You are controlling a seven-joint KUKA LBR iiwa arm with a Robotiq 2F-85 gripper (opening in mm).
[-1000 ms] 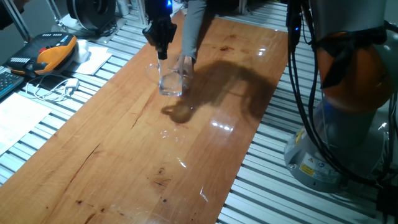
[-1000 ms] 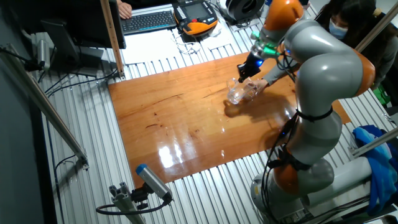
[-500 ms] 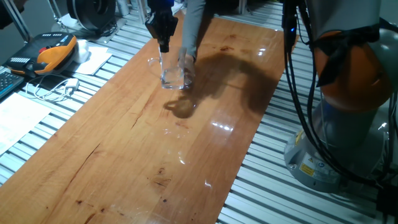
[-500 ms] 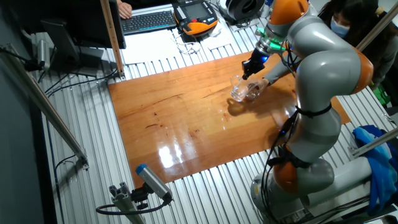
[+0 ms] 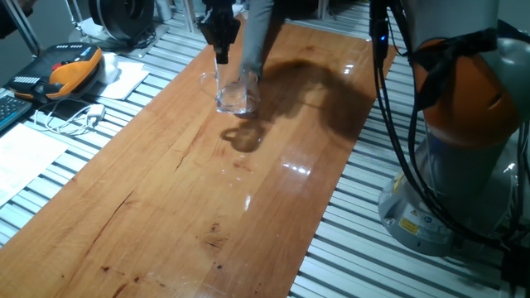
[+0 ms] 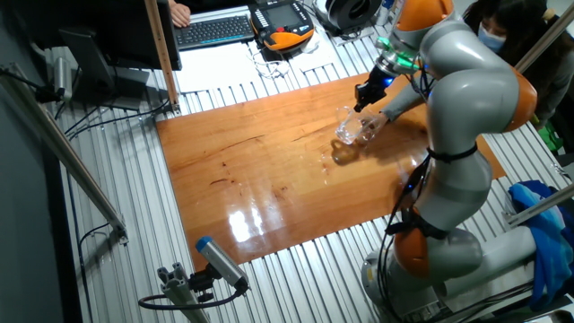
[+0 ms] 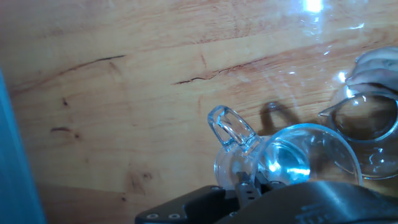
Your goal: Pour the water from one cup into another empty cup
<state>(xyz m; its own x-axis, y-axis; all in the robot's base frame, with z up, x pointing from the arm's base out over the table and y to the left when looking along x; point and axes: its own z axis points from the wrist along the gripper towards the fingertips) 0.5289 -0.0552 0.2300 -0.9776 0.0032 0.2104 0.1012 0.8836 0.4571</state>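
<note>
Where the hand view looks down past the fingers, the larger clear glass mug with a looped side handle (image 7: 292, 158) sits right under the camera, a small pool of clear water (image 7: 287, 167) glinting inside it and its handle sticking out to the upper left. The black two-finger gripper (image 7: 249, 185) is closed on the mug's rim beside that handle. Just to the right a person's hand holds up the smaller clear glass cup (image 7: 367, 134), close against the mug. In the fixed views the mug (image 5: 224, 93) hangs from the gripper (image 5: 220, 56) over the far end of the polished wooden tabletop (image 5: 190, 190), the smaller cup alongside it.
</note>
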